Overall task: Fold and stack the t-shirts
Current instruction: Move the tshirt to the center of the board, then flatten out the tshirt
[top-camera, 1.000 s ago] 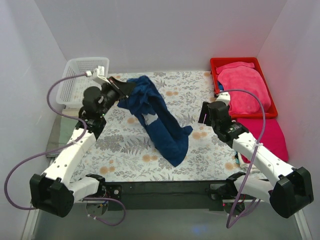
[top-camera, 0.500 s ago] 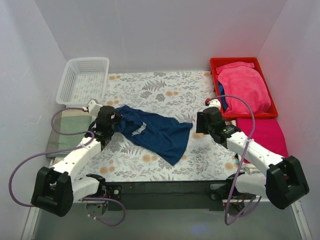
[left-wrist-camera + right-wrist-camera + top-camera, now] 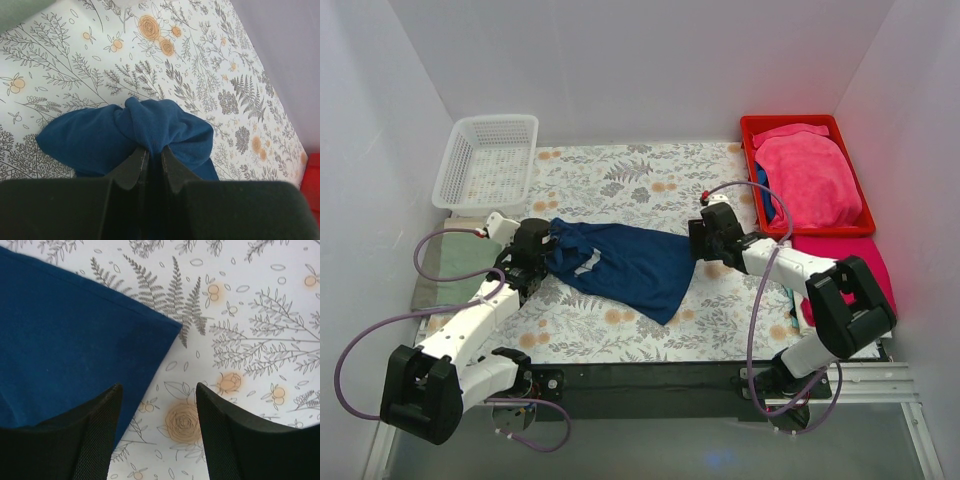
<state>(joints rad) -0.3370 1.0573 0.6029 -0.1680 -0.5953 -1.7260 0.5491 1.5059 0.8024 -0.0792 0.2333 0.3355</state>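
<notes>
The navy blue t-shirt [image 3: 625,262] lies spread across the middle of the floral cloth, a sliver of pale print showing near its left end. My left gripper [image 3: 552,240] is shut on a bunched fold of it at the left edge; the left wrist view shows the navy cloth [image 3: 150,125] pinched between the fingers. My right gripper [image 3: 695,245] is open and empty, low over the shirt's right corner [image 3: 75,340], one finger [image 3: 95,440] above the cloth edge. Magenta-pink shirts lie in the red bin [image 3: 850,225] and a folded one [image 3: 855,270] in front of it.
A white mesh basket [image 3: 485,160] stands at the back left. A green-grey cloth [image 3: 445,265] lies at the left table edge. White walls enclose the table on three sides. The floral tablecloth [image 3: 620,165] covers the work surface.
The left arm has swung the navy shirt down from the air and drawn it left, laying it flat. The right gripper has moved left to the shirt's right corner.
</notes>
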